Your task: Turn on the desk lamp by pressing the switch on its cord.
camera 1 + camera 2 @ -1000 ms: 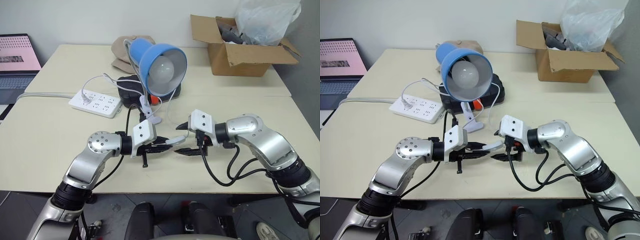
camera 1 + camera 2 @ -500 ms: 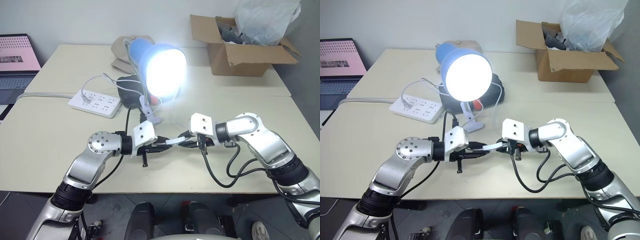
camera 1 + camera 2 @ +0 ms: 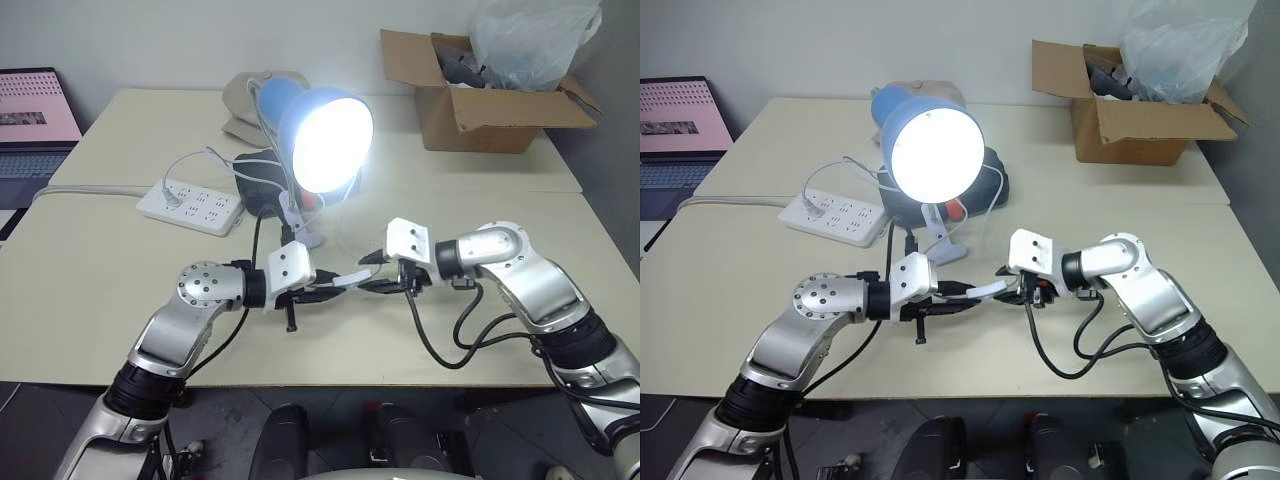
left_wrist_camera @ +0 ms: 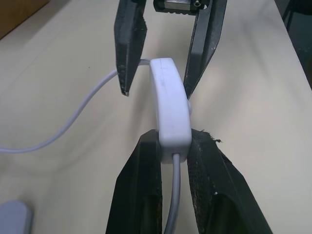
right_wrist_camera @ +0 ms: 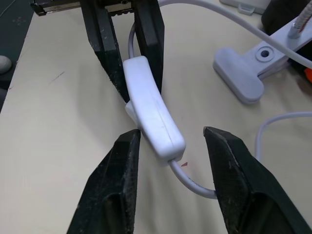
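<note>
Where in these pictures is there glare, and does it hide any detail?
In the left eye view, the lit white bulb inside the round blue lamp shade is blown out, so its surface is hidden. The right eye view shows the same white disc. In the left wrist view, the small white oblong switch is evenly lit and sharp.

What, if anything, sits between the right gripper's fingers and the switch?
Nothing visible. The right gripper straddles the free end of the switch with open fingers; only bare gap separates them. The left gripper clamps the other end.
</note>
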Controlling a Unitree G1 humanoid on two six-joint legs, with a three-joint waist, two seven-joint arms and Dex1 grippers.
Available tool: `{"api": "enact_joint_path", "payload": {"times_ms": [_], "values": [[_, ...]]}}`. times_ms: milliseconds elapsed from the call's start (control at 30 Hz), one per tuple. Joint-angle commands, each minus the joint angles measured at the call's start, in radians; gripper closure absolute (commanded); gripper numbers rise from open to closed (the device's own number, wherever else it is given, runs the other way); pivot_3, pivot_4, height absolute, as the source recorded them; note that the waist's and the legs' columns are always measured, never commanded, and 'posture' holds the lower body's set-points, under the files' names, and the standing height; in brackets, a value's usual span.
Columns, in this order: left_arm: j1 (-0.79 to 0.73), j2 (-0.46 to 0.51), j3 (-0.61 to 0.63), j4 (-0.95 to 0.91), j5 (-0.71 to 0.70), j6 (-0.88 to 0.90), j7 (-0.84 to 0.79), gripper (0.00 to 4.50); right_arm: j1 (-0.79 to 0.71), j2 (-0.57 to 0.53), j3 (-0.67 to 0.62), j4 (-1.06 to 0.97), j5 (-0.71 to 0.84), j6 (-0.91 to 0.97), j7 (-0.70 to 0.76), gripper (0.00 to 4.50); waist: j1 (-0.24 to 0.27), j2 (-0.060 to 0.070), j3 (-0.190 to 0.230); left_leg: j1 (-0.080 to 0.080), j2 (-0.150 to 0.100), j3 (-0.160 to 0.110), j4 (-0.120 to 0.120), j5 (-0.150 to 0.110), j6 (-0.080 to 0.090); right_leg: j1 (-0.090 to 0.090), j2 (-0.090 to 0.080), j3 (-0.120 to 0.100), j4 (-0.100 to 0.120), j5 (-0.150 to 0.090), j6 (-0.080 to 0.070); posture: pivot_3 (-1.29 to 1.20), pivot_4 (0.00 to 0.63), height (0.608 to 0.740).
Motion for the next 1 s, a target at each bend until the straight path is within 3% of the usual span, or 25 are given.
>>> {"api": "enact_joint_path", "payload": {"times_ms": [33,267,567,633,767,1000], "values": [[-0.027,-0.002,-0.031,0.051,0.063,-0.048,0.014,4.10,-0.015,-0.002,-0.075,-0.048,0.057,-0.018,0.019,1.48,0.000,0.000,0.000,0.000,0.000,0.000,0.000,0.000,0.000,0.000,0.000,0.000,0.000,0.000,0.000,0.00,0.150,0.740],[-0.124,-0.118,-0.064,0.274,0.184,-0.142,0.138,4.10,0.091,-0.123,-0.191,-0.163,0.097,0.037,0.009,0.03,0.010,0.000,0.000,0.000,-0.001,0.000,0.000,0.000,0.000,0.000,0.000,0.000,0.000,0.000,0.000,0.00,0.150,0.740],[-0.214,-0.221,-0.075,0.482,0.202,-0.225,0.143,4.10,0.394,-0.203,-0.349,-0.411,0.138,0.151,-0.116,0.00,0.008,0.000,0.000,-0.001,-0.001,-0.001,0.000,0.000,0.000,0.000,0.000,-0.001,0.000,0.000,0.000,0.00,0.150,0.740],[-0.224,-0.227,-0.076,0.507,0.202,-0.236,0.130,3.40,0.426,-0.195,-0.361,-0.434,0.131,0.166,-0.155,0.00,0.001,0.000,0.000,0.000,-0.001,0.000,0.000,0.000,0.000,0.000,0.000,0.000,0.000,0.000,0.000,0.00,0.150,0.740],[-0.230,-0.224,-0.071,0.504,0.182,-0.237,0.087,2.55,0.451,-0.181,-0.376,-0.458,0.133,0.193,-0.213,0.00,-0.002,0.000,0.000,0.001,-0.001,-0.001,0.000,0.000,0.000,0.000,0.000,0.000,0.001,0.001,0.001,0.00,0.150,0.740],[-0.137,-0.144,-0.006,0.306,0.135,-0.148,0.074,1.14,0.498,-0.203,-0.377,-0.460,0.115,0.162,-0.237,0.00,-0.004,0.000,0.000,0.000,-0.001,0.000,0.000,0.000,0.000,0.000,0.000,0.001,-0.001,0.000,0.001,0.00,0.150,0.740]]}}
